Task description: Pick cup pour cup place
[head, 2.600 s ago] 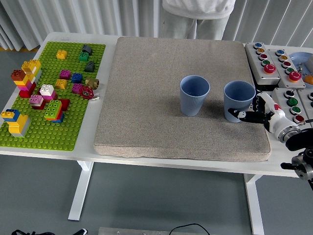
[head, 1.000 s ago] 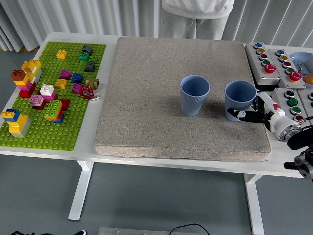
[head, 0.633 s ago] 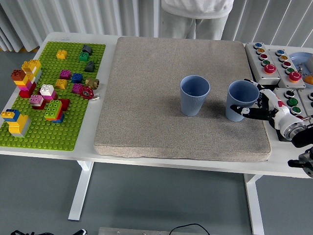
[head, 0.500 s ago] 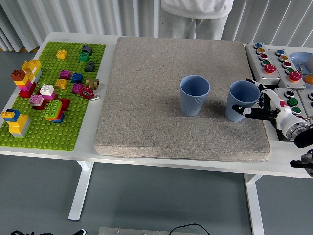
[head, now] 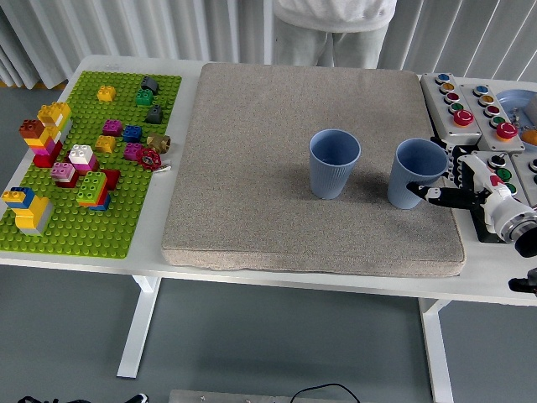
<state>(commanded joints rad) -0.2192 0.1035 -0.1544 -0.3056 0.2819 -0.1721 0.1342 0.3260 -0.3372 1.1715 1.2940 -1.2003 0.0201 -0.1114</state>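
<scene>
Curling around the right-hand cup (head: 416,174), my right hand (head: 466,186) has its dark fingers (head: 430,192) spread wide at the cup's lower right side; I read this as letting go, though the far fingers are hidden behind the cup wall. The arm enters from the picture's right edge, over the button panels (head: 477,109). My left hand is out of view.

The right-hand cup is blue and ribbed, mouth up, but its long axis is not quite vertical: the rim leans toward the right, toward my hand, and the base sits at the right part of the grey mat (head: 277,151), close to the mat's right edge.

The second blue cup (head: 334,163) stands upright, mouth up, near the mat's centre, just left of the right-hand cup and apart from it. Contents of either cup cannot be made out.

The mat lies on the white table (head: 92,252). On the table's left a green baseplate (head: 126,210) carries scattered coloured bricks (head: 91,188). A person (head: 334,21) in light clothing stands at the far side; no hands over the table.

No brands, labels or writing readable on the cups, mat or panels.
</scene>
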